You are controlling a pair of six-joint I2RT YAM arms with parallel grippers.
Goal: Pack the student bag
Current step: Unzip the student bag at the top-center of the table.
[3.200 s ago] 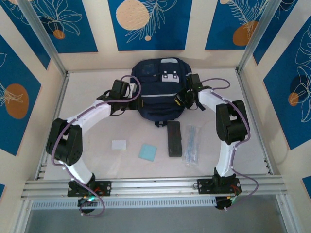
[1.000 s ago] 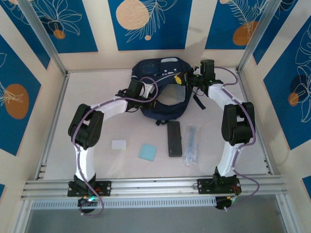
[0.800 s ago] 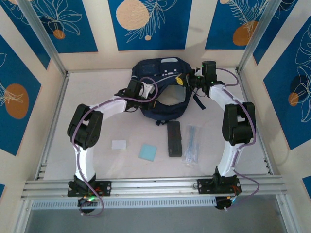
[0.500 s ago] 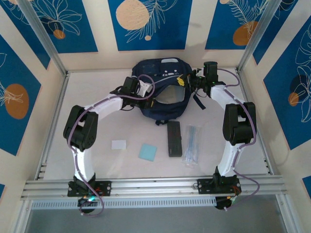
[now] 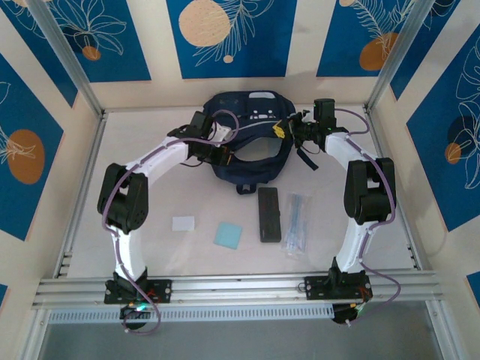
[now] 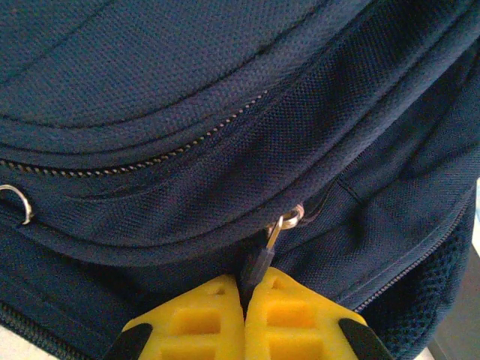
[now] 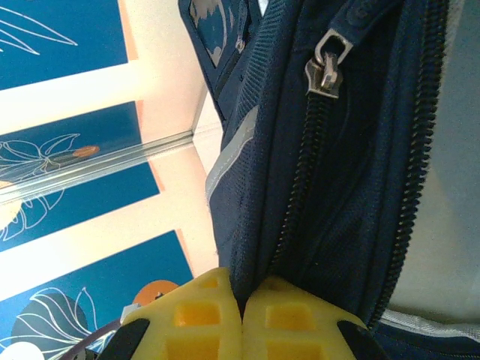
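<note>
The navy student bag (image 5: 251,112) lies at the back middle of the table, its main opening gaping with pale lining showing. My left gripper (image 5: 225,145) is at the bag's left side; in the left wrist view it (image 6: 244,289) is shut on the dark zipper pull (image 6: 259,261), which hangs from a small metal ring. My right gripper (image 5: 283,128) is at the bag's right rim; in the right wrist view it (image 7: 241,296) is shut on the fabric edge of the bag (image 7: 330,195) beside an open zipper track. A metal slider (image 7: 327,66) sits higher up that track.
In front of the bag lie a black pencil case (image 5: 268,214), a clear packet of pens (image 5: 296,222), a light blue pad (image 5: 228,235) and a white card (image 5: 183,223). Metal frame rails border the table on all sides.
The bag, flat and closed at first, now gapes open. Over the last second my left gripper drew the zipper pull left and back; the right gripper kept its hold at the right rim.
</note>
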